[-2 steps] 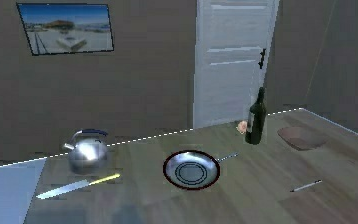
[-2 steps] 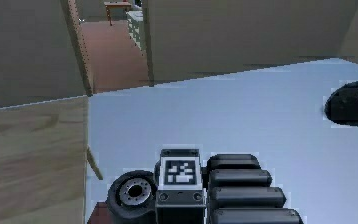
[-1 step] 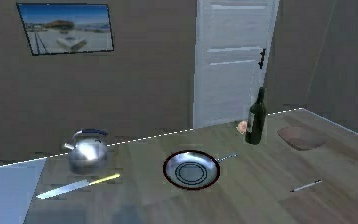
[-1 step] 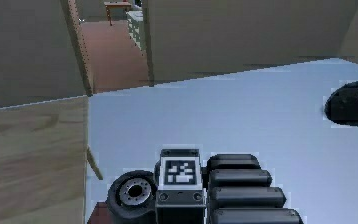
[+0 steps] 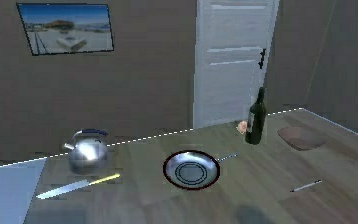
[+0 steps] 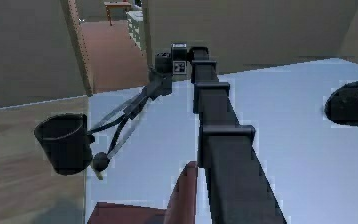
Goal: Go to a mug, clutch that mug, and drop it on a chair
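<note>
Dark mug (image 6: 62,143) hangs held at the gripper (image 6: 96,151)'s far end, over the wooden surface, reddish-brown chair (image 6: 137,212) nearer the robot

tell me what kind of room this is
Probably a kitchen or dining area in a house. A wooden table carries a metal kettle, a pan and a dark bottle, with a white door in the wall behind.

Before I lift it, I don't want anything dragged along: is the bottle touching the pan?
Apart. In the forward view, bare tabletop shows between the bottle and the pan, handle included.
</note>
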Robot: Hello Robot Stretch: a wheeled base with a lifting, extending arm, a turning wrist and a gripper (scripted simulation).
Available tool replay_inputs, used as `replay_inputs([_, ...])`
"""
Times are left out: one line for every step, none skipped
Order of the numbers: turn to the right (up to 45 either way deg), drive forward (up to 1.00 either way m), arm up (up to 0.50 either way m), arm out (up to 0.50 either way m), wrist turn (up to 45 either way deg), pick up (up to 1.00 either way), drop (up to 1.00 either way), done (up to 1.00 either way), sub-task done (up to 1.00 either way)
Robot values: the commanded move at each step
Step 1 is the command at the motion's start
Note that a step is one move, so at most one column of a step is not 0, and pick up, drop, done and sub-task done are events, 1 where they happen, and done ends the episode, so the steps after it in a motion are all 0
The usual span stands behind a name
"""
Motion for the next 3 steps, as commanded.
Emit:
replay_inputs([0.0,0.00,0.00,0.00,45.0,0.00,0.00,0.00,0.00])
replay_inputs([0.0,0.00,-0.34,0.00,0.0,0.00,0.00,0.00,0.00])
replay_inputs([0.0,0.00,-0.32,0.00,0.0,0.00,0.00,0.00,0.00])
